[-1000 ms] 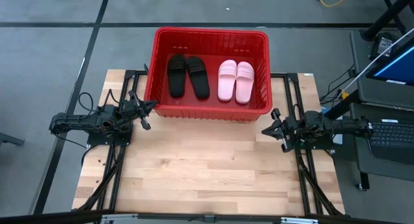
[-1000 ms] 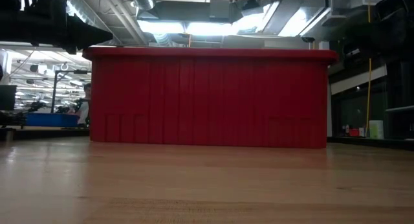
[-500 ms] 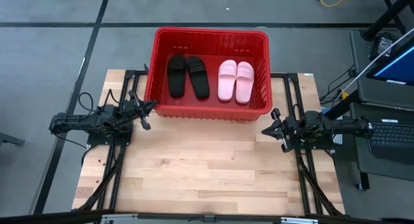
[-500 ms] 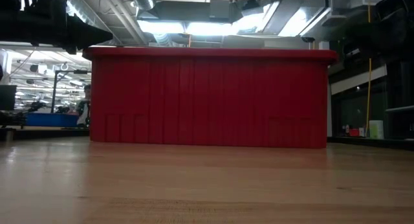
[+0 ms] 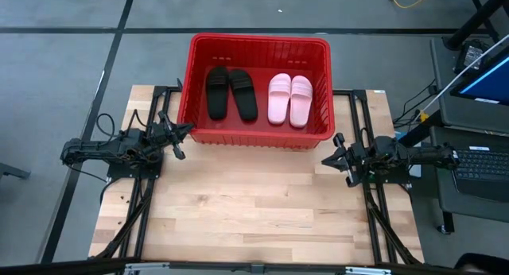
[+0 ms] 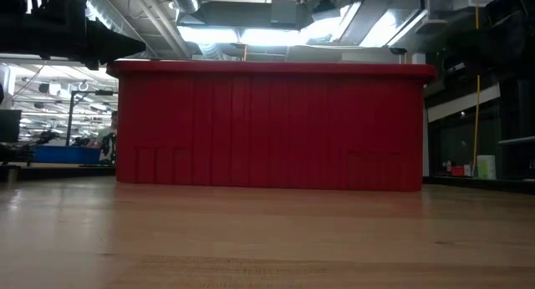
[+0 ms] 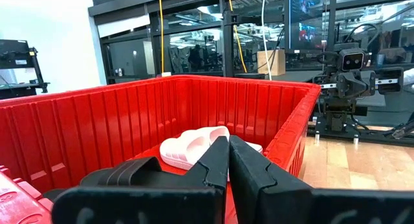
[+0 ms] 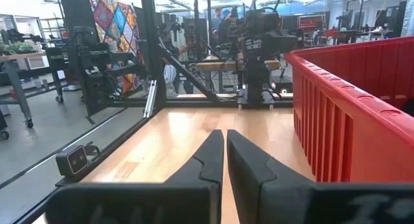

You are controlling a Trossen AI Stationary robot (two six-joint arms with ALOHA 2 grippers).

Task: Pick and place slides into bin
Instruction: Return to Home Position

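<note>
The red bin stands at the table's far middle. Inside it lie two black slides on the left and two pale pink slides on the right, soles down on the bin's floor. The left wrist view shows a pink slide and a black slide inside the bin. My left gripper is shut and empty by the bin's near left corner. My right gripper is shut and empty near the bin's near right corner.
Bare wooden table top lies in front of the bin. The low view shows the bin's near wall across the table. A monitor and keyboard stand off the table's right edge.
</note>
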